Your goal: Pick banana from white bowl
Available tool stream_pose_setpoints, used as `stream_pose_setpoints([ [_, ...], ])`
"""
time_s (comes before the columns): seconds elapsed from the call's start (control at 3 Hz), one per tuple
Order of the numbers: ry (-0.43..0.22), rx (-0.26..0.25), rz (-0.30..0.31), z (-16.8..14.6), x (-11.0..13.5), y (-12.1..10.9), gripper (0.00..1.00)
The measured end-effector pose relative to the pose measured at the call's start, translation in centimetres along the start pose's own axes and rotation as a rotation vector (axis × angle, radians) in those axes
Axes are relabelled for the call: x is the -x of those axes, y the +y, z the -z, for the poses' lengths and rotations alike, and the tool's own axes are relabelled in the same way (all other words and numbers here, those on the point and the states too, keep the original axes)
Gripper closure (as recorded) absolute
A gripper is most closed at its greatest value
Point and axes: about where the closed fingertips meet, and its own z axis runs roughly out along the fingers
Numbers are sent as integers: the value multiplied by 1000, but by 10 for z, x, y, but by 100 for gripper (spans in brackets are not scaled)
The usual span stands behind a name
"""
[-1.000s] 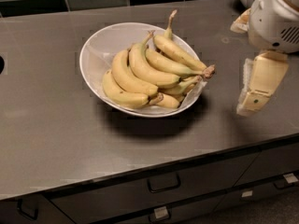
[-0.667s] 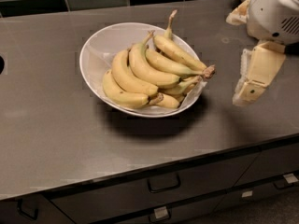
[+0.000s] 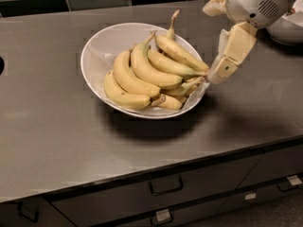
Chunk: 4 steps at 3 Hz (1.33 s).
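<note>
Cream-coloured and slanting down toward the lower left, the end effector (image 3: 217, 74) hangs at the right rim of the white bowl (image 3: 101, 39), its tip just beside the near ends of the fruit. It is spread wide; it pinches nothing that can be seen.

The banana (image 3: 182, 55) lies on top of the bunch at the right side of the white bowl. Its stem points up toward the top of the frame. Its long axis runs from upper left to lower right, so its lower end comes out right at the end effector's tip, touching or nearly so. The rest of it lies to the left and a little up from the end effector.

The arm enters from the upper right corner. Its rounded white wrist housing (image 3: 255, 4) sits above the tabletop (image 3: 52, 126), and the end effector hangs down-left from it.

As I judge it, the grasp depends on closing across that diagonal rather than along it. The curved bananas packed underneath leave little room to get under it.
</note>
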Motion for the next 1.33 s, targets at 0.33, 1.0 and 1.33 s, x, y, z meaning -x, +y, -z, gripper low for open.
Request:
stream_pose_setpoints([
  [0.33, -81, -9, -66, -29, 21, -18, 0],
  [1.0, -98, -50, -116, -34, 25, -22, 0],
  [1.33, -134, -124, -216, -39, 31, -28, 0],
])
